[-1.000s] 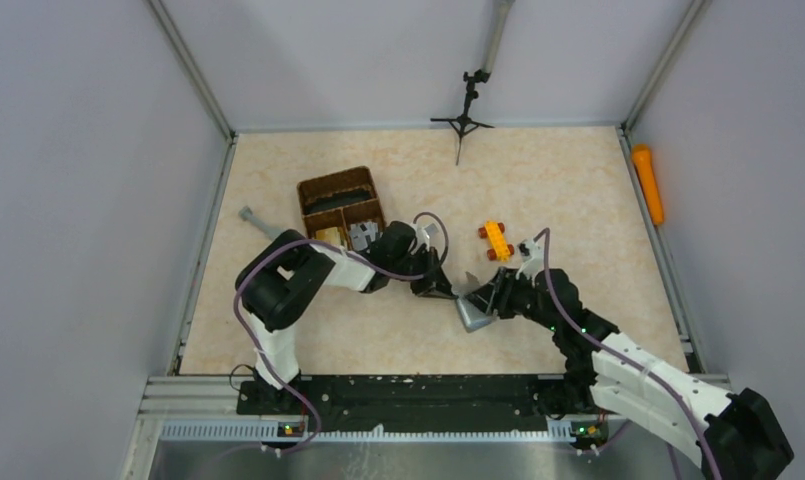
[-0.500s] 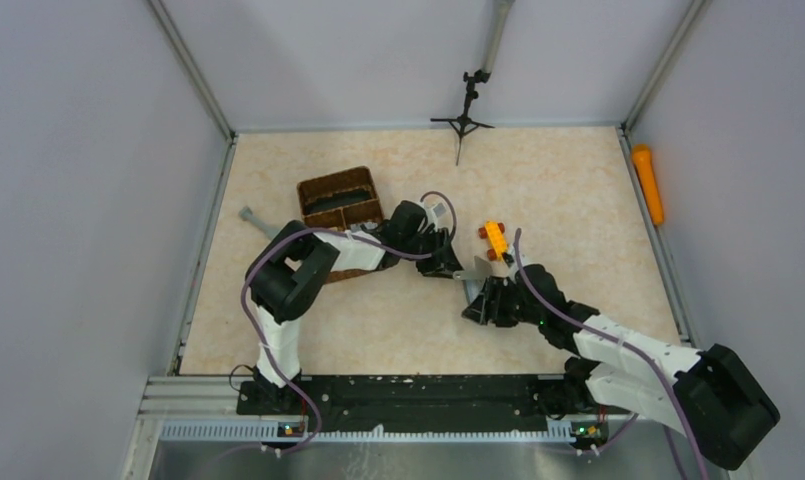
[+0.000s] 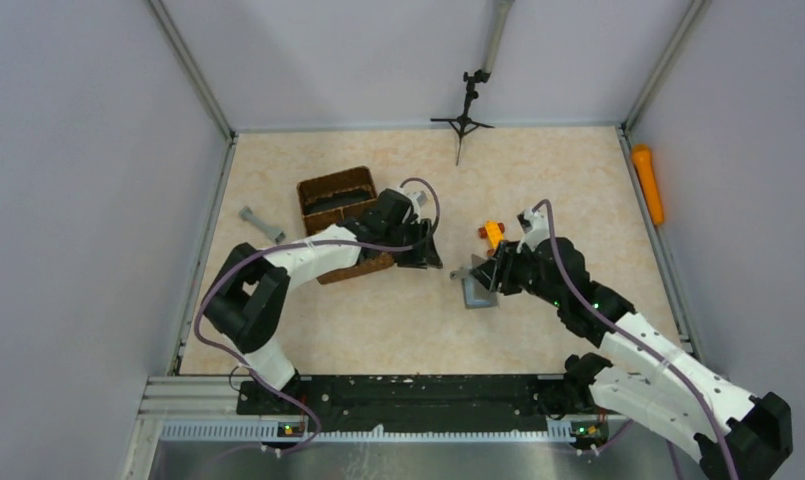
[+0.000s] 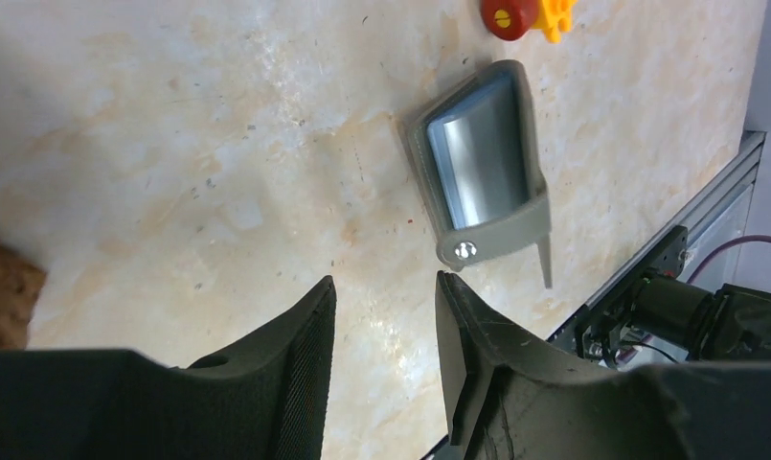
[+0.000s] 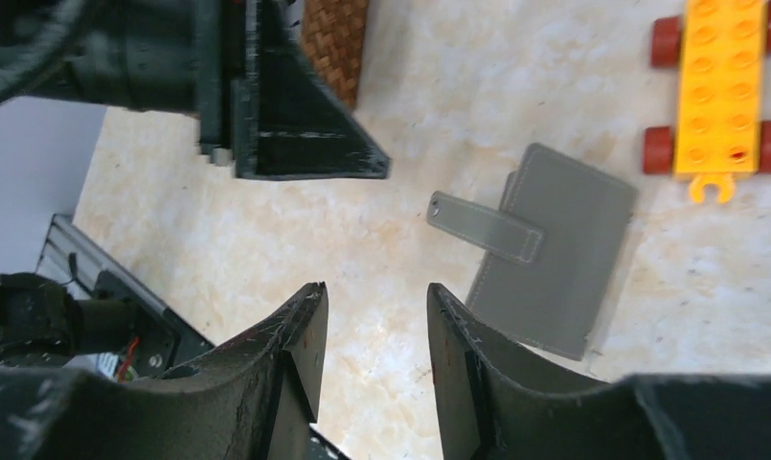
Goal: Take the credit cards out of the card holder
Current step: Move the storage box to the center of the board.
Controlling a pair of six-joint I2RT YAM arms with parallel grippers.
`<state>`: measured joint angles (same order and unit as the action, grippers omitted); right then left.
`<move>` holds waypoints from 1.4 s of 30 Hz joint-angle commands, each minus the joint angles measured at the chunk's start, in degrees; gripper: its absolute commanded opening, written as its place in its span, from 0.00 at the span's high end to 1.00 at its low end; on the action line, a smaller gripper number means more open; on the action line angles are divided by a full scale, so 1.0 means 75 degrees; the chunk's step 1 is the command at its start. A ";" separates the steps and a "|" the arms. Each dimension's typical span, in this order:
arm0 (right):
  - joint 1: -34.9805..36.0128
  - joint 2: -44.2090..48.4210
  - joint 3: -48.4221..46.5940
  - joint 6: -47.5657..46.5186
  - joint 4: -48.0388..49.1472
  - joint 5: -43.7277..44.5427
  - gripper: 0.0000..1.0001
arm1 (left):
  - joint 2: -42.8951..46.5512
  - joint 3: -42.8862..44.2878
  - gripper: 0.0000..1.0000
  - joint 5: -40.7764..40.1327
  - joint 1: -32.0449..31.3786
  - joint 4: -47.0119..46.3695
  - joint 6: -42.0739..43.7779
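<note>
The card holder point(image 3: 476, 292) lies flat on the table, its cover standing partly open, with its strap point(image 5: 482, 227) loose and pointing left. It shows whole in the right wrist view point(image 5: 558, 254), and the left wrist view point(image 4: 482, 163) shows a pale grey-blue face inside its grey rim. My left gripper point(image 3: 428, 257) is open and empty, a short way left of the holder point(image 4: 381, 283). My right gripper point(image 3: 491, 276) is open and empty well above the holder. No credit cards are in view.
The brown wicker basket point(image 3: 336, 200) stands at the left, its near compartment hidden by my left arm. The orange toy brick point(image 3: 492, 233) lies just beyond the holder. A grey part point(image 3: 260, 222) lies far left, a black tripod point(image 3: 465, 115) at the back.
The holder, held up off the table between both grippers a second ago, now lies flat. Both grippers have let go and drawn back, the left one towards the basket.
</note>
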<state>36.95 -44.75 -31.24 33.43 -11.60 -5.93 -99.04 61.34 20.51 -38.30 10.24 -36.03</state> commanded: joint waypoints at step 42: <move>-0.0042 -0.5368 -0.1320 -0.0578 0.0645 0.2541 0.96 | 0.1080 -0.1494 0.57 -0.2619 0.2266 0.0843 0.0598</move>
<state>36.95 -78.72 -39.44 30.15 -8.86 13.06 -86.70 46.63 4.82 -24.12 17.19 -33.43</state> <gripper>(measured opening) 0.036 0.426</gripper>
